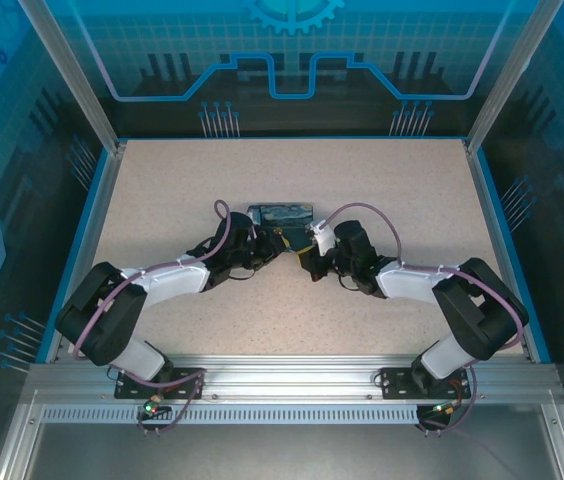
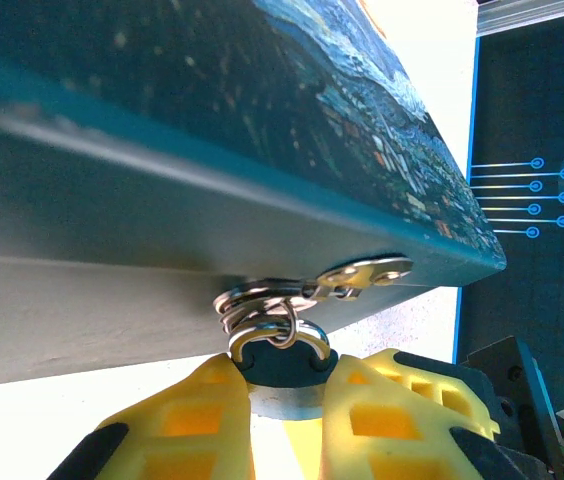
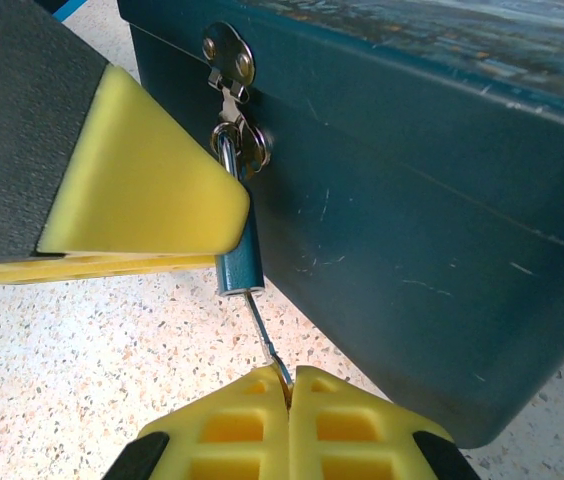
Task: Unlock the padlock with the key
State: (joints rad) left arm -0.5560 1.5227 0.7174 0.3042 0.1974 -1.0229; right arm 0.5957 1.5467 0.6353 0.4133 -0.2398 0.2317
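Padlock (image 2: 280, 362) hanging from the hasp (image 2: 362, 272) on the near face of a painted tin (image 1: 282, 212), at the middle of the bench (image 1: 412, 190), is worked from both sides by two robot arms. The left gripper (image 2: 282, 378) has its yellow jaws clamped on the padlock's dark-blue body, just under the shackle (image 2: 312, 335), which threads through the hasp's rings against the tin's wall. The right gripper (image 3: 290, 385), reaching in from the right, has its jaws pressed together on the thin key (image 3: 265, 335), whose shaft runs from the jaws up to the bottom of the padlock's body. Seen from above, both arms meet in a V just near of the tin, bases at the bench's near edge.
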